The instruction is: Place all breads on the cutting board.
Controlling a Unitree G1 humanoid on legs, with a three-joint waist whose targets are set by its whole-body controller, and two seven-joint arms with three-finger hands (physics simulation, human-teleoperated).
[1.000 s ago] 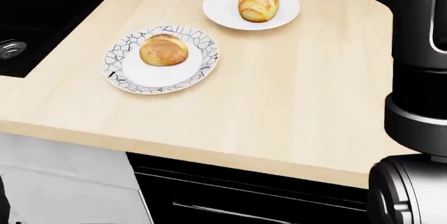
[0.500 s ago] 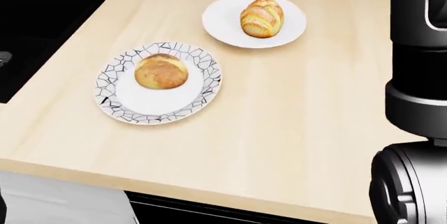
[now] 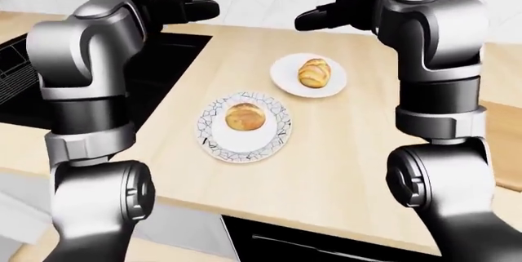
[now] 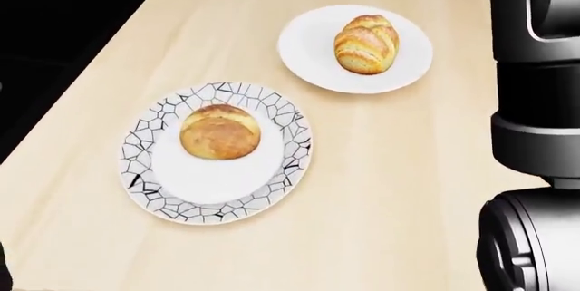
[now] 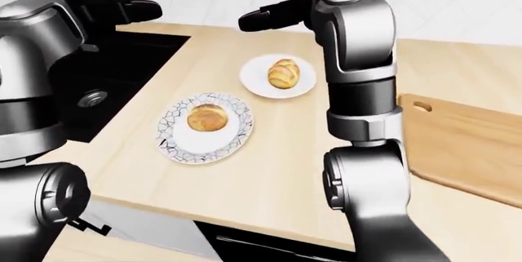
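We're looking down on a pale wooden tabletop [image 4: 381, 189], and there are two breads in play. The round bread roll [image 4: 220, 131] sits on the far half of a plate with a black crackle-pattern rim [image 4: 145, 168], at the near left of the tabletop. Farther off and to the right, the oval scored loaf [image 4: 366, 43] rests on a plain white plate [image 4: 304, 49], well apart from the patterned one. Over in the right-eye view we pick up the wooden cutting board [image 5: 465, 145], lying flat at the right side of the tabletop, with a hole near its far corner and nothing visible on the part we can see; both breads are well apart from it, across the right arm. The left robot hand [image 3: 194, 10] is raised high at the far left, above the black sink [image 5: 98, 90], its dark fingers reaching out to the right with nothing in them. The right robot hand [image 3: 322, 17] is up too, beyond the white plate, fingers stretched toward the left and also carrying nothing. Both hands read as loosely spread rather than clenched, though they are dark and we can't make out each finger. In the head view the right arm fills the right edge, and the black sink takes the far left corner.
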